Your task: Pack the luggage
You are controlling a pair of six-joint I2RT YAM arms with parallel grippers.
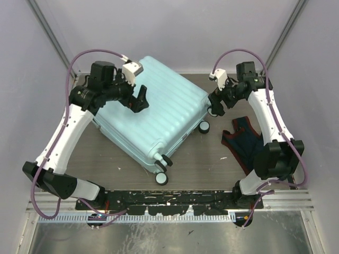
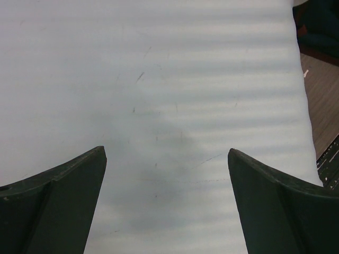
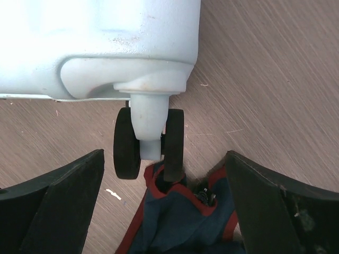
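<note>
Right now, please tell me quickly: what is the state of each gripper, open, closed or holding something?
Left gripper: open, holding nothing, above the pale mint-blue ribbed hard-shell suitcase.
Right gripper: open, holding nothing, facing the suitcase's small dark wheel.

One luggage (image 1: 159, 111) lies on the counter (image 1: 212, 164). Four dark casters (image 1: 203, 127) show on it from above: two facing the counter's right edge and two toward its near edge. In the right wrist view, a single caster proves to be two twin wheels (image 3: 127, 151) on one stem. One dark blue garment (image 1: 244, 143) with red trim lies near the right edge. There are two arms, each with one gripper: the left gripper (image 1: 140, 99) and the right gripper (image 1: 216, 106).
</note>
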